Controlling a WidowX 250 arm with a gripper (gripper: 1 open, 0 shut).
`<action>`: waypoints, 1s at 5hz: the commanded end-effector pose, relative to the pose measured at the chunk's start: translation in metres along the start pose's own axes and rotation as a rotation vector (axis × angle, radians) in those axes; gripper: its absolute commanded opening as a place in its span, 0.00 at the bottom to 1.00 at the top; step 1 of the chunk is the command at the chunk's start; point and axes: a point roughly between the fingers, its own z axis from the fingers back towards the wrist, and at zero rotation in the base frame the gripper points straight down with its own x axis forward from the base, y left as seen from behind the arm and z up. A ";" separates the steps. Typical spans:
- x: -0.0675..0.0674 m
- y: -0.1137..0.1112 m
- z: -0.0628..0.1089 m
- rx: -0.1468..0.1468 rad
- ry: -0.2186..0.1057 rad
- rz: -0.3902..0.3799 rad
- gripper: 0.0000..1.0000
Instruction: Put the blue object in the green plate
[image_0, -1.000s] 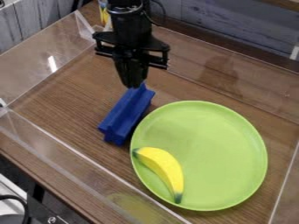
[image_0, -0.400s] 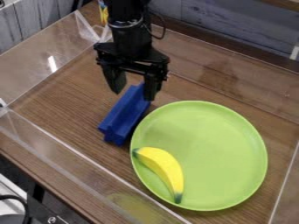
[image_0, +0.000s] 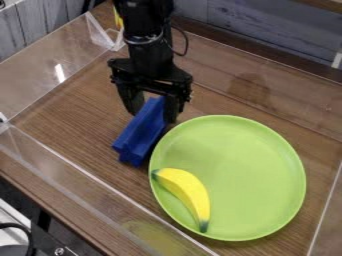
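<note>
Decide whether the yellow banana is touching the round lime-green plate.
Touching. The camera view shows the yellow banana lying inside the lime-green plate, resting on its surface near the front-left rim.

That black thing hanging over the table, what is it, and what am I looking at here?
It is a robot arm, seen by one camera looking down at the table from the side. At its tip is a gripper, two fingers that pinch things. Right now the fingers are spread open, pointing straight down on either side of the upper end of the blue object, a ridged plastic block lying on the wooden table. Nothing is held yet. The block's edge lies right by the green plate, which holds only a yellow banana. Clear walls fence the table.
</note>
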 end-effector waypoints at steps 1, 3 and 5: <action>0.002 0.003 -0.002 0.003 -0.023 0.009 1.00; 0.001 0.009 -0.014 0.006 -0.022 0.023 1.00; 0.001 0.014 -0.025 0.008 -0.016 0.034 1.00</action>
